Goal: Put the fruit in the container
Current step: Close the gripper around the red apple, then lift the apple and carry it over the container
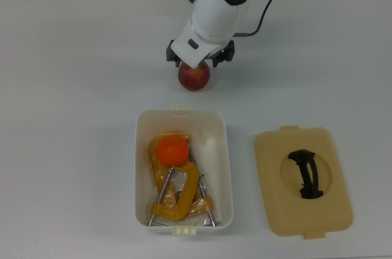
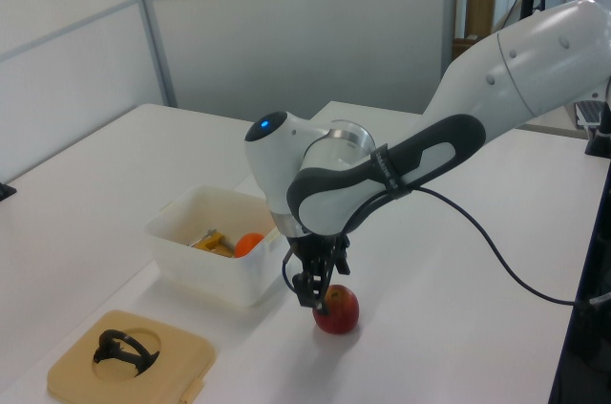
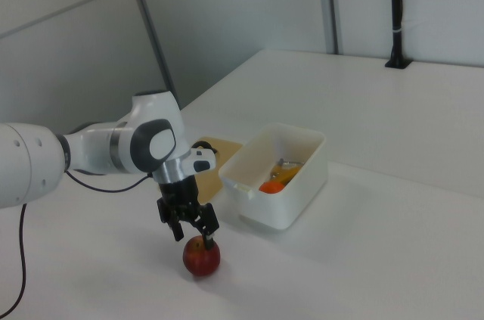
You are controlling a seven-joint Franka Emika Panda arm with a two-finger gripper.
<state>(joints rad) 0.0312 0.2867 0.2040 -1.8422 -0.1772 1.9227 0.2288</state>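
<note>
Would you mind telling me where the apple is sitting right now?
The apple rests on the white table, outside the container, just above its short end in the top view, directly under the gripper.

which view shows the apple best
The right view: the apple sits nearly whole on the table, with the gripper just above. In the left view the gripper hides its upper left; in the top view the arm covers its far edge.

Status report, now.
Gripper open, low over the apple. Orange already in the tub with clamps. Nothing blocking.
</note>
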